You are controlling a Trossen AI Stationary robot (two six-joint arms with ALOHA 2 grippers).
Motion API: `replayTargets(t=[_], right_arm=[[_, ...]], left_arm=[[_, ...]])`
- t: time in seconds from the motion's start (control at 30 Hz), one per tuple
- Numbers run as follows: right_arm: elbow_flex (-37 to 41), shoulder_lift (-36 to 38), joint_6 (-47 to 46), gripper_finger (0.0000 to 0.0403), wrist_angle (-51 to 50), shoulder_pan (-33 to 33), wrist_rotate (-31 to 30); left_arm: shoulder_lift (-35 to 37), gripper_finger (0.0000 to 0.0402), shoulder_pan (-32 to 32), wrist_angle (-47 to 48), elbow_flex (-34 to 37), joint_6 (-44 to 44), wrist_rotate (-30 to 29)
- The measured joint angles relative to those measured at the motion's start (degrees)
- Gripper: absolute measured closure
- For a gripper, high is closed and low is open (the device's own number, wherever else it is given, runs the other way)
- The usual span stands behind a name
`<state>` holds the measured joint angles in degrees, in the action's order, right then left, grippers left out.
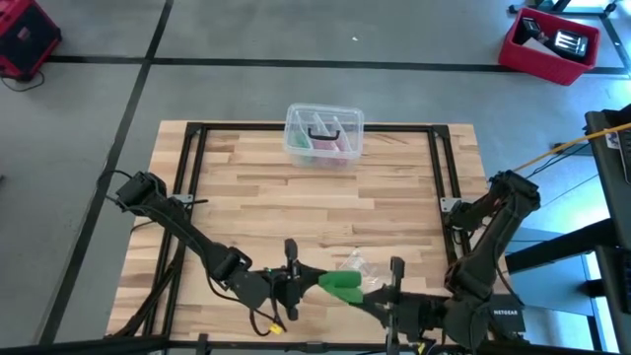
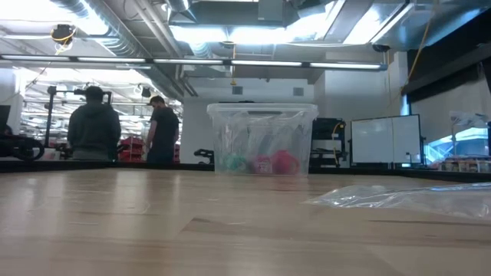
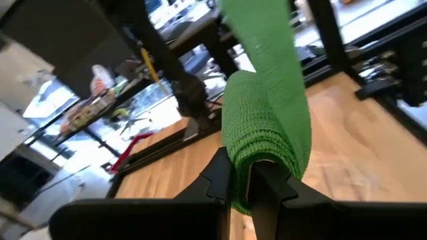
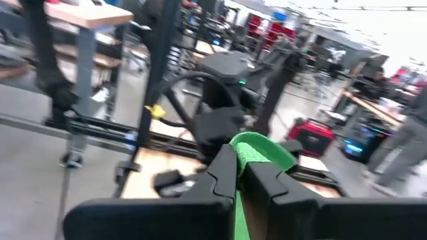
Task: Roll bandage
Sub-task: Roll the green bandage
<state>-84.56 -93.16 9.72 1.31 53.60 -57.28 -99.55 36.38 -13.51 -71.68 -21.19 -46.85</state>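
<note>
The bright green bandage (image 1: pixel 342 284) spans between my two grippers near the table's near edge. My left gripper (image 1: pixel 296 281) is shut on its wound, thick end (image 3: pixel 267 127). From there the strip (image 3: pixel 257 33) runs on toward my right gripper (image 1: pixel 383 296), which is shut on the band's other part (image 4: pixel 261 152). The low view shows neither gripper nor the bandage. My left gripper (image 3: pixel 241 183) pinches the wound end of the bandage between its two fingers, with several layers (image 3: pixel 257 157) bulging over the fingertips. The fingers come roughly level from the table's left. The strip leaves the wad and stretches away from it. My right gripper (image 4: pixel 239 180) pinches the green band (image 4: pixel 243 157) between its two fingers, coming roughly level from the table's right. The band arcs over the fingertips. One layer or several, I cannot tell.
A crumpled clear plastic wrapper (image 1: pixel 355 263) lies on the wood just beyond the bandage and also shows in the low view (image 2: pixel 406 198). A clear lidded box (image 1: pixel 323 133) with pink and dark items stands at the table's far edge. Bare wood lies between them.
</note>
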Motion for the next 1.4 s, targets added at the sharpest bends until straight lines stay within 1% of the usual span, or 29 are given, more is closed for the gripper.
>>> replayTargets(t=[0.13, 0.3, 0.47, 0.6, 0.83, 0.9, 1.0, 1.17, 1.3, 1.4], right_arm=[[-0.8, 1.1, -0.9, 0.0391, -4.8, -0.9, -2.7], [-0.9, 3.1, -9.6, 0.0391, -16.2, -3.4, -2.6], [-0.9, 3.8, -21.7, 0.0391, -29.6, -6.8, -0.2], [-0.8, 3.8, -28.2, 0.0391, -36.0, -9.5, 3.7], [4.1, 3.6, -30.1, 0.0391, -32.7, -12.4, 13.7], [6.2, 3.6, -30.5, 0.0391, -30.7, -12.5, 15.5], [8.4, 3.6, -30.3, 0.0391, -27.2, -12.5, 17.7], [11.6, 3.6, -28.3, 0.0391, -20.0, -12.5, 22.4], [13.8, 3.6, -27.1, 0.0391, -13.3, -12.9, 26.1], [15.0, 3.6, -27.2, 0.0391, -9.5, -12.9, 29.0]], left_arm=[[-0.3, 0.038, 0.4, 0.7, 0.0, 0.8, 4.5], [-0.8, 0.038, 1.7, 0.9, 0.0, 0.7, 5.2], [-0.8, 0.038, 3.4, 0.3, 0.0, -0.4, 5.2], [-0.8, 0.038, 4.7, -2.8, 0.0, -3.4, 5.2], [-0.8, 0.038, 6.8, -7.6, 0.0, -10.8, 5.3], [-0.9, 0.0381, 7.3, -9.1, 0.1, -13.3, 5.3], [-0.9, 0.0388, 7.8, -9.3, -0.9, -16.3, 5.3], [-0.9, 0.0389, 7.7, -9.8, -2.4, -18.6, 5.7], [-0.9, 0.0389, 7.5, -13.5, -2.6, -22.1, 6.0], [-0.9, 0.0392, 7.5, -15.2, -2.6, -25.9, 3.6]])
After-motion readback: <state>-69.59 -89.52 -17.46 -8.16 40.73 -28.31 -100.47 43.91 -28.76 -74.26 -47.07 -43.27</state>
